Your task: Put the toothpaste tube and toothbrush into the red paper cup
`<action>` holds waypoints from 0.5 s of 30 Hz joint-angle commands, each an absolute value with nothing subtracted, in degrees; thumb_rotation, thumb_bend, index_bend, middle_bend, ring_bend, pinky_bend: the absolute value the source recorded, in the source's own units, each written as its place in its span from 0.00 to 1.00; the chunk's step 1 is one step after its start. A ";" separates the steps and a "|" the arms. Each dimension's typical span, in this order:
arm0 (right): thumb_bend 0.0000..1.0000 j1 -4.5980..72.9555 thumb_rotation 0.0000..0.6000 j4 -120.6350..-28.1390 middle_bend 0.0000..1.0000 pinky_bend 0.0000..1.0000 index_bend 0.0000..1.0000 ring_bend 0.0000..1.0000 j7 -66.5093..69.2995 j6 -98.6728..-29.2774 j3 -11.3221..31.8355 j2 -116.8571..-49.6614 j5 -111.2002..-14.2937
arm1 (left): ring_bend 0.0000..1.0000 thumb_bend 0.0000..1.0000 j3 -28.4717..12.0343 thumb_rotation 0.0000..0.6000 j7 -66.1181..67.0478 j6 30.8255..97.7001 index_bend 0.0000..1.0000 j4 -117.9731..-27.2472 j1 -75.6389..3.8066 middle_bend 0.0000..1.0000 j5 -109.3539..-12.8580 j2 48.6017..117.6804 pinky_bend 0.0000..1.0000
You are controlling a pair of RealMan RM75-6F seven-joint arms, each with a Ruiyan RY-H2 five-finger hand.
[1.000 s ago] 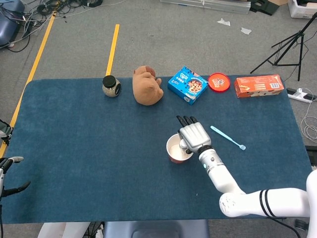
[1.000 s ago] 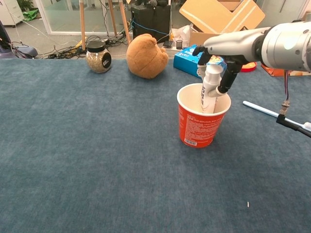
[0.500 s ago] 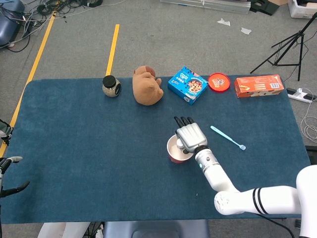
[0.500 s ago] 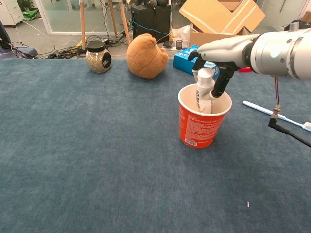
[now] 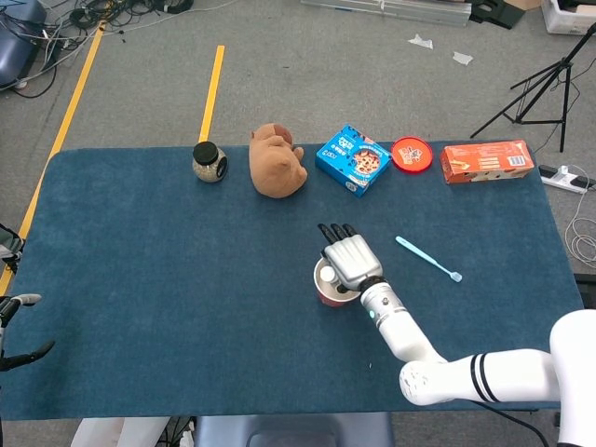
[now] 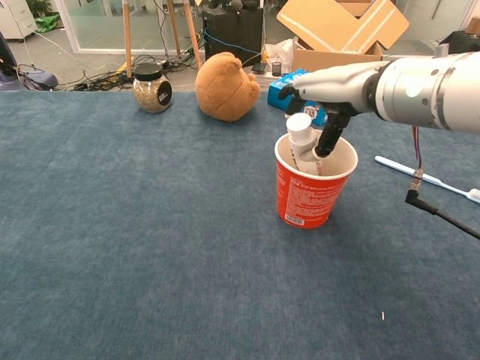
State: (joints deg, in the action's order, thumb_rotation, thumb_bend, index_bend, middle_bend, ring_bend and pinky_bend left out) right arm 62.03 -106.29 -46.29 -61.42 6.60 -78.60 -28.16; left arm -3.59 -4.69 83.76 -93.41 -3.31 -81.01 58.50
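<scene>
One item down, nearly. From the head view my right robot hand (image 5: pixel 349 261) hovers over the red paper cup (image 5: pixel 332 282); the toothbrush (image 5: pixel 427 258) lies just right on the blue worktop (image 5: pixel 168 279), so that's next. Chest view: fingers pinching the toothpaste tube (image 6: pixel 301 139), which leans inside the cup. Left robot hand (image 5: pixel 17 331) looks empty. Cables and boxes beyond.

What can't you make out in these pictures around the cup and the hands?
- Head view: the right hand covers most of the cup; only the tube cap shows.
- Chest view: the cup wall hides the tube bottom; whether the fingers grip it is unclear.
- Left hand: cut off by the head view's edge.
- Toothbrush: bristles too small.
</scene>
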 commanded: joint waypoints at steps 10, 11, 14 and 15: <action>0.17 61.32 1.00 -106.19 0.03 0.10 0.51 0.00 -43.71 -60.43 6.67 -78.49 -30.64 | 0.26 0.00 -3.60 1.00 -4.72 83.84 0.29 -93.49 -3.26 0.36 -81.06 58.44 0.31; 0.17 61.25 1.00 -106.26 0.03 0.10 0.50 0.00 -43.54 -60.40 6.66 -78.43 -30.85 | 0.26 0.00 -3.61 1.00 -4.72 83.86 0.29 -93.48 -3.25 0.36 -81.06 58.44 0.31; 0.17 61.00 1.00 -106.49 0.03 0.10 0.49 0.00 -43.03 -60.37 6.58 -78.23 -31.53 | 0.26 0.00 -3.61 1.00 -4.69 83.84 0.29 -93.50 -3.26 0.36 -81.05 58.45 0.31; 0.17 60.93 1.00 -106.55 0.03 0.10 0.48 0.00 -42.89 -60.37 6.55 -78.17 -31.70 | 0.26 0.00 -3.61 1.00 -4.66 83.84 0.29 -93.50 -3.26 0.36 -81.06 58.46 0.31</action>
State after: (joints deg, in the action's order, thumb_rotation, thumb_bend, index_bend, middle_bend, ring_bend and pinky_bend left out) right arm 60.98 -106.50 -42.95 -60.38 6.58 -78.21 -31.65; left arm -3.61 -4.65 83.84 -93.50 -3.26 -81.06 58.46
